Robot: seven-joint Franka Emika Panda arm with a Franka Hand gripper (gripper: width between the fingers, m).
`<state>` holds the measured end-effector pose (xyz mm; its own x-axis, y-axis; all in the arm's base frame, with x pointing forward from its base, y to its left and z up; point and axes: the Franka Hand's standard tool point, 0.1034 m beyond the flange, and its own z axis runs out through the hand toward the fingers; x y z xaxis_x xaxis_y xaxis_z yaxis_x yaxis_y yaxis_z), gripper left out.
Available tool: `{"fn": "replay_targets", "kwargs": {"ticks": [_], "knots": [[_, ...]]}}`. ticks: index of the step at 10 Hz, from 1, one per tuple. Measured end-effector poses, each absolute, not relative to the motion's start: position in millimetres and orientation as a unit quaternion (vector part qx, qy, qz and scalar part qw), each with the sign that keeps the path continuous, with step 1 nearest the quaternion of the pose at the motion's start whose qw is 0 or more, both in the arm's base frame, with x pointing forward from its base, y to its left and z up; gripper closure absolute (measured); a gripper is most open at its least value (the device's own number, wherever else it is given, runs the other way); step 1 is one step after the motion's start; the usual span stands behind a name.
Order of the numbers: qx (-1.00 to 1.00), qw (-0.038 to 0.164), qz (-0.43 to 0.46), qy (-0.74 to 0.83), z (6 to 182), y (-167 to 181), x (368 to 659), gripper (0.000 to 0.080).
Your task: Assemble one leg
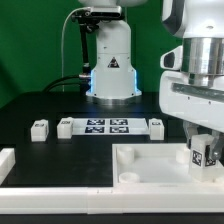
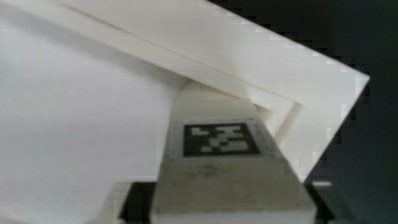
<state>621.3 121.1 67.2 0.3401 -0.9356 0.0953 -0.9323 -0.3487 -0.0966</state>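
Observation:
My gripper (image 1: 203, 150) is at the exterior view's right, shut on a leg (image 1: 203, 153), a small white post with a black-and-white tag. It holds the leg upright over the near right corner of the large white tray-like piece (image 1: 150, 166). In the wrist view the leg (image 2: 221, 150) runs between my dark fingers (image 2: 143, 203), its tag facing the camera, its far end close to the tray's raised corner rim (image 2: 294, 95). I cannot tell if the leg touches the tray.
Three more small white legs (image 1: 40, 128) (image 1: 66, 127) (image 1: 157, 124) stand on the black table. The marker board (image 1: 108, 126) lies between them. The arm's base (image 1: 110, 60) stands behind. A white piece (image 1: 5, 165) lies at the exterior view's left edge.

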Motion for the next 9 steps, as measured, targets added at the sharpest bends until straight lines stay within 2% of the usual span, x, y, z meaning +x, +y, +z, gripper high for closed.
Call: {"fn": "replay_targets", "kwargs": {"ticks": [2, 4, 5, 6, 7, 8, 9], "knots": [[-0.763, 0.02, -0.065, 0.642, 67.4, 121.2, 621.1, 0.0508], [-0.783, 0.018, -0.065, 0.618, 67.4, 120.9, 621.2, 0.0508], [-0.782, 0.019, -0.064, 0.62, 67.3, 121.7, 621.0, 0.0348], [-0.788, 0.019, -0.064, 0.612, 67.2, 122.5, 620.7, 0.0223], [-0.834, 0.013, -0.068, 0.548, 66.8, 122.4, 620.6, 0.0223], [-0.858, 0.01, -0.069, 0.509, 66.4, 121.9, 620.3, 0.0164], [-0.897, 0.004, -0.07, 0.437, 67.2, 119.6, 621.1, 0.0154]]}}
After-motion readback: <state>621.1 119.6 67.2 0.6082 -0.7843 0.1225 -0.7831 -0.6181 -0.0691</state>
